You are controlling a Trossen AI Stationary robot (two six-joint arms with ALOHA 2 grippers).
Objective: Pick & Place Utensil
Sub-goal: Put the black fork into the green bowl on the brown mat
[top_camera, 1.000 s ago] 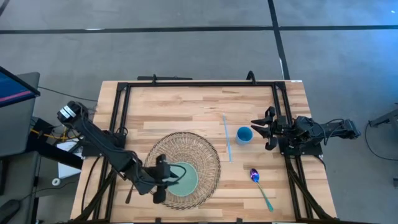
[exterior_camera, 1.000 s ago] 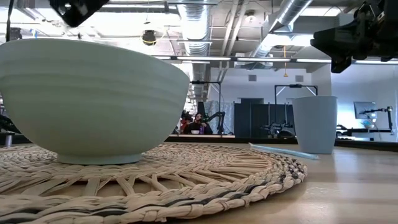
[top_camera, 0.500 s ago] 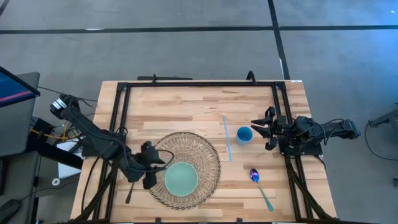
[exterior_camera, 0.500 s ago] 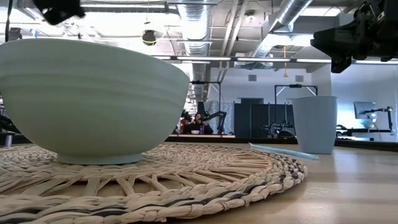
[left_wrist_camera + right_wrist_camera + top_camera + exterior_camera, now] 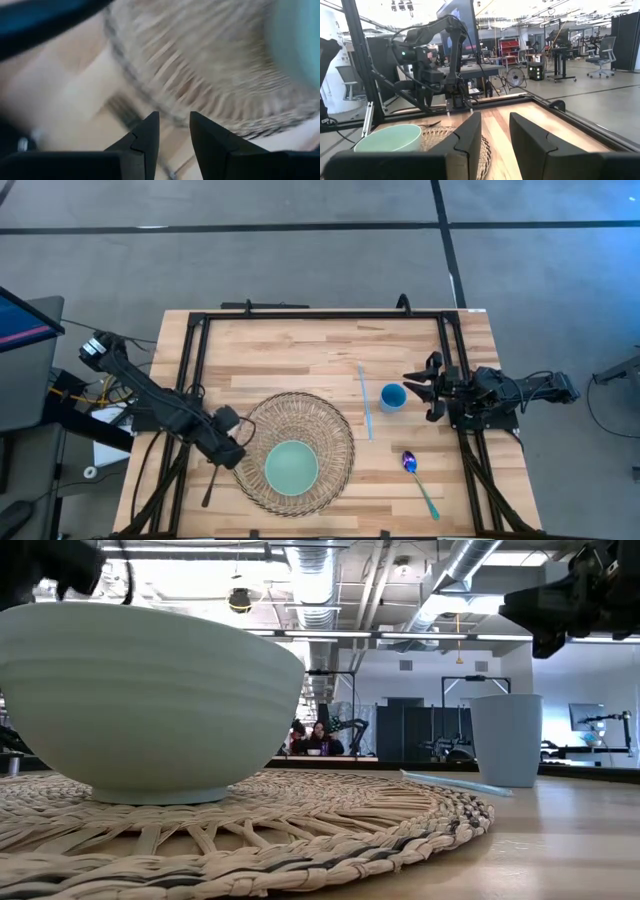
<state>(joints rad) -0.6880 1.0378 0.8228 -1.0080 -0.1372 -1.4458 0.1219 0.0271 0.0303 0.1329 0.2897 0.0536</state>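
A pale green bowl (image 5: pixel 291 465) sits on a round woven placemat (image 5: pixel 322 417) toward the near-left of the wooden table (image 5: pixel 300 345); from above, the bowl looks empty. To its right stands a small blue cup (image 5: pixel 393 396), also apparently empty, with a pale blue straw (image 5: pixel 365 401) lying on the table just left of it. A spoon (image 5: pixel 420 484) with a purple bowl and teal handle lies on bare wood near the table's near-right corner, well apart from both grippers. A dark utensil (image 5: pixel 208 488) lies near the left edge.

The left gripper (image 5: pixel 232 448) hovers at the mat's left edge; its wrist view shows the fingers (image 5: pixel 145 140) parted by a narrow gap and holding nothing. The right gripper (image 5: pixel 418 388) waits at the right edge, just right of the cup, its fingers (image 5: pixel 465 142) also slightly apart and empty.

The low view shows the bowl (image 5: pixel 150 700) and cup (image 5: pixel 507 738) only from the side — their interiors are hidden — with people seated far behind.
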